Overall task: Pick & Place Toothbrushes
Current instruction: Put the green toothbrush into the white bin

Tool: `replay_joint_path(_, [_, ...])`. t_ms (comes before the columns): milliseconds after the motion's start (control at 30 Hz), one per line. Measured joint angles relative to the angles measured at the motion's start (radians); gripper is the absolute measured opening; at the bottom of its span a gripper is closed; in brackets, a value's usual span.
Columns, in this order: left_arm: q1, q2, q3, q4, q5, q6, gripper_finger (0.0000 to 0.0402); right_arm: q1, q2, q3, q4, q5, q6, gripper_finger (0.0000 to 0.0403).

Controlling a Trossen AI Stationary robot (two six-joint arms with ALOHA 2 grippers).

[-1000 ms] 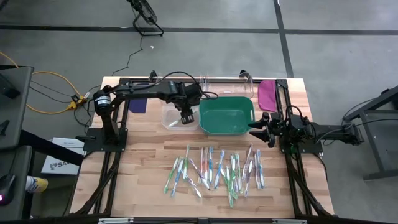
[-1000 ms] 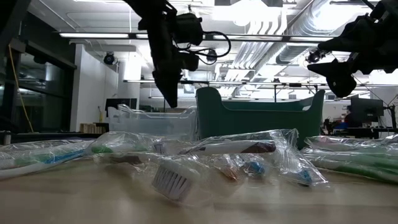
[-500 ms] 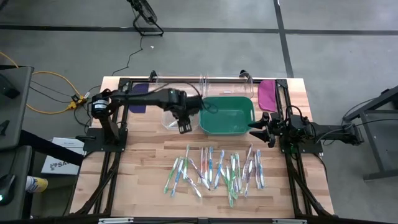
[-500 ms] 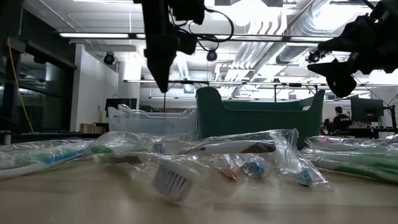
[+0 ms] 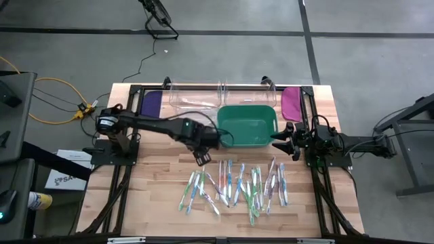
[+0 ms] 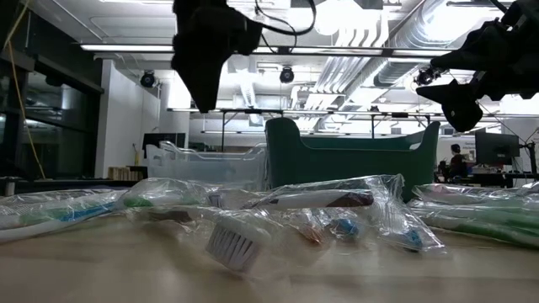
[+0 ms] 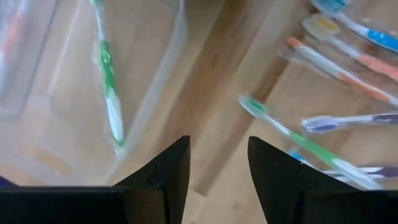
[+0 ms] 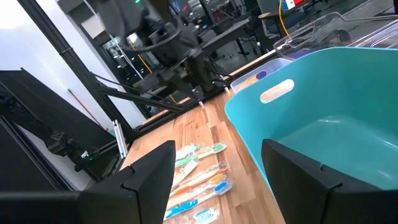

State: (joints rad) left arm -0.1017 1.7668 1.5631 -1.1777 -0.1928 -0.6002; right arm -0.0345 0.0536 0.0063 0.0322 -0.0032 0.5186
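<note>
My left pincer (image 5: 202, 157), fingers apart and empty, hovers mid-desk above the wrapped plastic toothbrushes (image 5: 234, 186), ready to pick one.

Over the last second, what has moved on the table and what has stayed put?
The left gripper has swung away from the clear bin, toward the toothbrushes spread on the wood, open and empty. A green toothbrush lies in that bin. The right gripper and green tub have not moved.

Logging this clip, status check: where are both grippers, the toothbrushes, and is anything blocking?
Left gripper open, empty, above the toothbrush pile. Right gripper open, waiting beside the green bin. One green toothbrush in the clear bin. Nothing blocking.
</note>
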Motion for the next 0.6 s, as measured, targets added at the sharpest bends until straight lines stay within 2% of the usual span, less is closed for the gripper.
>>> replay_joint_path(400, [-0.18,0.019,-0.002,-0.064,-0.024,-0.417,0.0155,0.0,0.0,0.0,0.0,0.0,0.0,0.0233])
replay_joint_path(600, [-0.253,0.06,-0.002,-0.077,-0.027,-0.516,0.0155,0.0,0.0,0.0,-0.001,0.0,0.0,0.0233])
